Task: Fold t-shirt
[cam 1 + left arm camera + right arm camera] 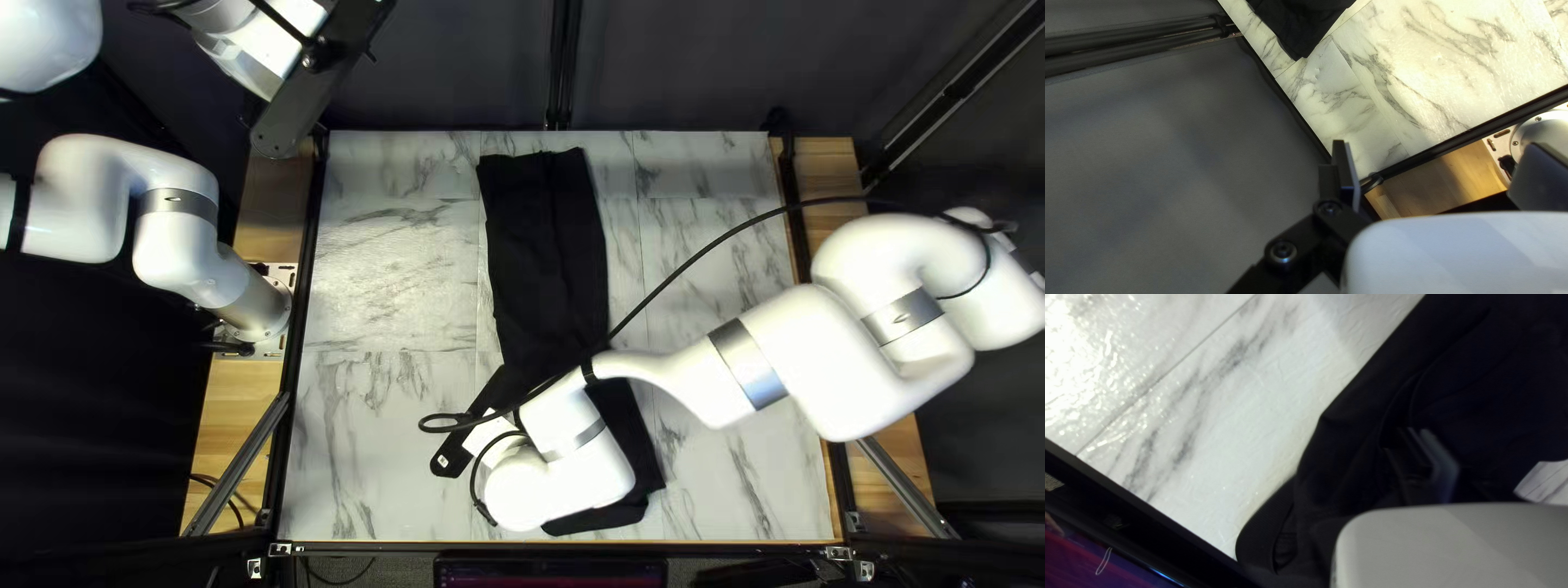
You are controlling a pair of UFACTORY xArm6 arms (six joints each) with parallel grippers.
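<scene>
A long, narrow black garment [548, 250] lies down the middle of the table, with its lower part bent toward the right in the top left view. My left gripper [324, 60] is raised beyond the table's far left corner. In the left wrist view my left gripper [1438, 155] is open with no cloth between its fingers, and one end of the garment [1301, 24] shows well ahead. My right gripper [470, 436], partly hidden by its arm, is over the garment's near part. In the right wrist view my right gripper [1430, 460] is low at the garment [1366, 435], among dark folds.
My right arm [697, 381] and its black cable stretch over the garment from the right. The marble-patterned table [381, 436] is bare left of the garment. A dark rail [1143, 512] and a screen [1088, 555] border the near edge.
</scene>
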